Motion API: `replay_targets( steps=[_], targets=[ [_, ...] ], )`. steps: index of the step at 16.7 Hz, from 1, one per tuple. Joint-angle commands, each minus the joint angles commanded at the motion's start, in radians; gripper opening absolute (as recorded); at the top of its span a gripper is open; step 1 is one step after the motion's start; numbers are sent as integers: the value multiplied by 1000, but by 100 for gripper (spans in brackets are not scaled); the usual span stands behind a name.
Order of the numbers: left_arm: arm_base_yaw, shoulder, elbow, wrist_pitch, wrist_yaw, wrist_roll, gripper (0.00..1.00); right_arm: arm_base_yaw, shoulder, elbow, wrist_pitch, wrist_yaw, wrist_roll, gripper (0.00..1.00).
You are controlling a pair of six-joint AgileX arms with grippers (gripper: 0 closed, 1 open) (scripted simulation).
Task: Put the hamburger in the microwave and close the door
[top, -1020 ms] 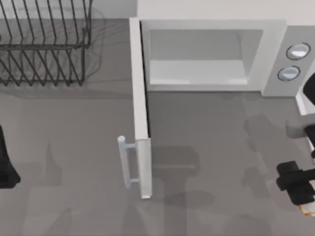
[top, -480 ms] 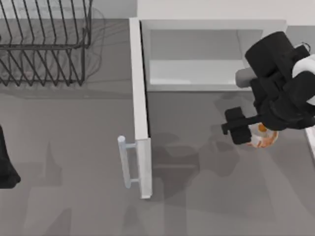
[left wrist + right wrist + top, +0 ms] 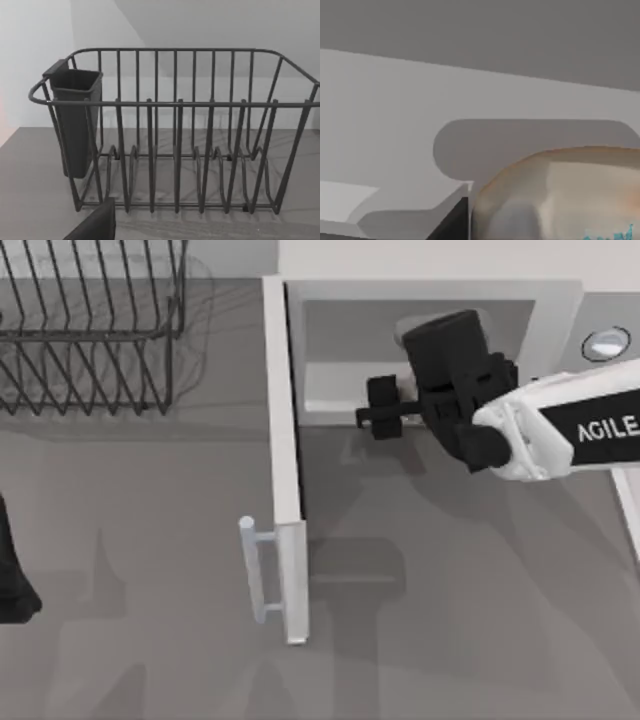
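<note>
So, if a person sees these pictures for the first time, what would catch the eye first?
Probably the right gripper, reaching across the open mouth of the white microwave at the table's far side, with the pale hamburger looming close in the right wrist view. Next, the door swung wide open, its bar handle pointing toward the table's left. The black wire rack stands at the far left.

Rendered kitchen counter, white microwave (image 3: 560, 360) with open door (image 3: 283, 440); black dish rack (image 3: 90, 330)
</note>
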Motion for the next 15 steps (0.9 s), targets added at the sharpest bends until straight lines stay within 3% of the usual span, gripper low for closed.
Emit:
replay_targets(
  steps=[6,15],
  targets=[
    [0,0,0,0,0,0,100,18,179,79,359,116,8,0],
    [0,0,0,0,0,0,100,13,191,100,386,121,13,0]
  ],
)
